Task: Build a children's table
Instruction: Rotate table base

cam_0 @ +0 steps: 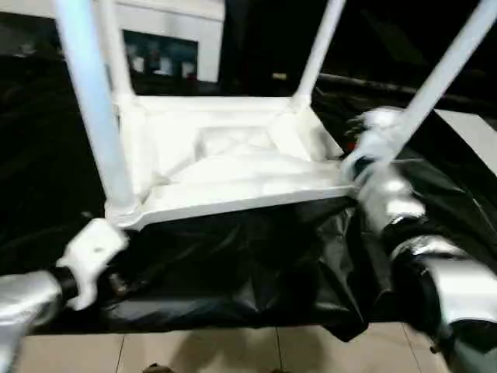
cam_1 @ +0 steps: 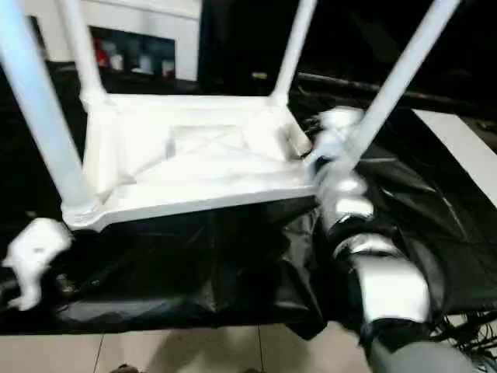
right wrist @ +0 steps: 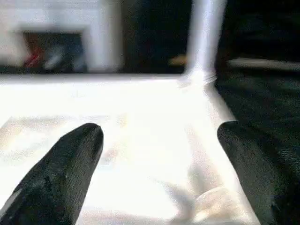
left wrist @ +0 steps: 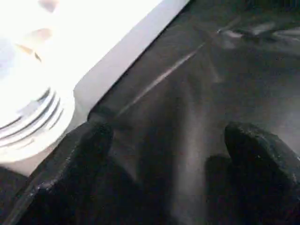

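The small all-white plastic children's table (cam_0: 233, 159) lies upside down on the black cloth (cam_0: 248, 264) covering the large table, ribbed underside facing up, and all four long white tubular legs (cam_0: 92, 109) stand up from the round corner sockets. The left gripper (left wrist: 164, 145) sits low by the near left corner, and its two black fingers (left wrist: 79, 154) are spread wide with nothing but cloth between them, the ringed corner socket (left wrist: 28, 122) just beside one finger. Over on the other side, the right gripper (right wrist: 159, 154) is at the near right corner, jaws wide apart too, empty, looking across the white underside. Behind, a white glass-door cabinet (cam_0: 167, 47) stands against the dark.
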